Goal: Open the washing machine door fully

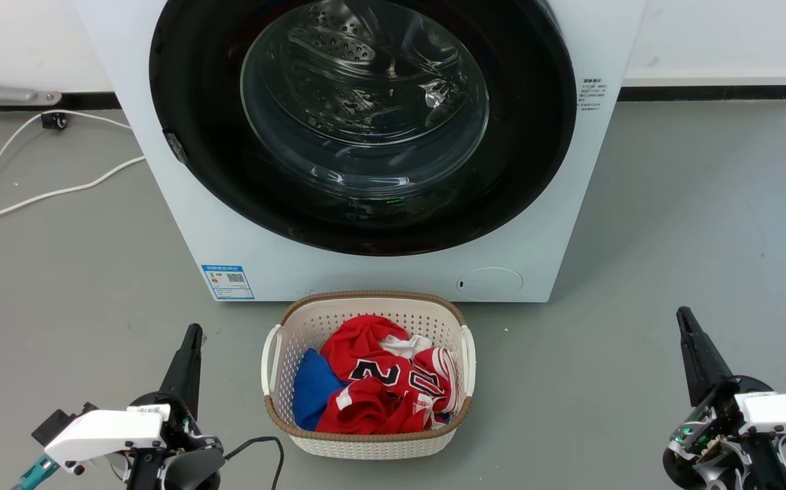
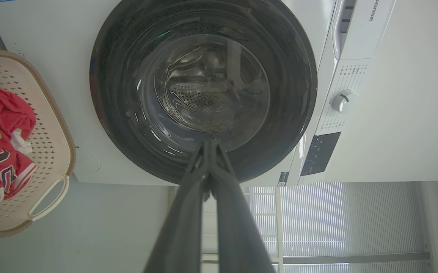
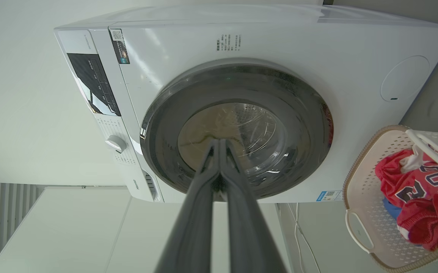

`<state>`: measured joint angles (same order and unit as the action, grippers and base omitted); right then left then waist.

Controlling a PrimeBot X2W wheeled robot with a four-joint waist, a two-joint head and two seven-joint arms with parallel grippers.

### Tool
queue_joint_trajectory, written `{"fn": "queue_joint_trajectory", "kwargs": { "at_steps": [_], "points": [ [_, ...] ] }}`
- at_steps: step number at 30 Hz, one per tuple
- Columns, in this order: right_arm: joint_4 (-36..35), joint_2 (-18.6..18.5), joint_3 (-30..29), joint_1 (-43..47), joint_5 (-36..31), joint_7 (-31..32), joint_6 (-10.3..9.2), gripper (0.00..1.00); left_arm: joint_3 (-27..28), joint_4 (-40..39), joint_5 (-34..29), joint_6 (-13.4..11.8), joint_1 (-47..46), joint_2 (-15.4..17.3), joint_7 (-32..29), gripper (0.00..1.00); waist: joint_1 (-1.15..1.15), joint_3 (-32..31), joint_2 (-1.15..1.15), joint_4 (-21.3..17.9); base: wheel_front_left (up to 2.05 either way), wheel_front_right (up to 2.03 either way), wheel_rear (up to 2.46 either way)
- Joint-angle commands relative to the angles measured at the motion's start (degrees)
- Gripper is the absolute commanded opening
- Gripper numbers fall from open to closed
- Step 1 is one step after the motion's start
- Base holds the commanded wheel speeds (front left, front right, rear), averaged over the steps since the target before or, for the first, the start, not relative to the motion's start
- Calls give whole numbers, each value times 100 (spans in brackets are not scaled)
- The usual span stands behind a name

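Zero of the door's travel is complete. The door point(image 1: 365, 122) sits shut, flush against the front of the washing machine point(image 1: 161, 231), and its glass window covers the steel drum. The left hand point(image 1: 193, 333) and right hand point(image 1: 684, 317) hover high above the floor point(image 1: 672, 224), well apart from the door, one on each side of the laundry basket point(image 1: 372, 297). Both hands are closed, fingertips together, and grip nothing; each wrist view shows this. Neither hand touches the machine.

Outstanding steps, by judgement:
1. Bring one hand to the door rim, probably at the small grey tab point(image 1: 175, 146) on its left edge in the head view.
2. Release the latch.
3. Swing the door out to its full stop.

The basket stands just in front of the machine base, below the door.
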<state>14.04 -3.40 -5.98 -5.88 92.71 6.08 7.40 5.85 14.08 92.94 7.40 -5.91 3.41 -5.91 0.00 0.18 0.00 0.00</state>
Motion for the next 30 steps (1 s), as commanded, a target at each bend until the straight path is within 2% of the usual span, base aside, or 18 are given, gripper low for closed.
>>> {"fn": "queue_joint_trajectory", "kwargs": {
  "at_steps": [1, 28, 29, 30],
  "points": [
    [7, 19, -7, -62, -26, 6, 17, 0, 14, 5, -32, 17, -52, 0, -26, 0, 0, 0, 0, 0, 0, 0, 0],
    [8, 34, -26, -65, -53, 27, 17, 0, 39, 5, -46, 17, -55, -19, -40, 0, 0, 0, 0, 0, 0, 0, 0],
    [14, 12, -16, 9, 0, 6, 0, 100, 15, 18, -26, -1, 6, -17, -21, 100, 0, 0, 0, 0, 0, 0, 0],
    [56, 14, -13, 40, 0, 5, 0, 100, 11, 64, -26, -4, 29, -24, -20, 100, 0, 0, 0, 0, 0, 0, 0]
  ]
}}
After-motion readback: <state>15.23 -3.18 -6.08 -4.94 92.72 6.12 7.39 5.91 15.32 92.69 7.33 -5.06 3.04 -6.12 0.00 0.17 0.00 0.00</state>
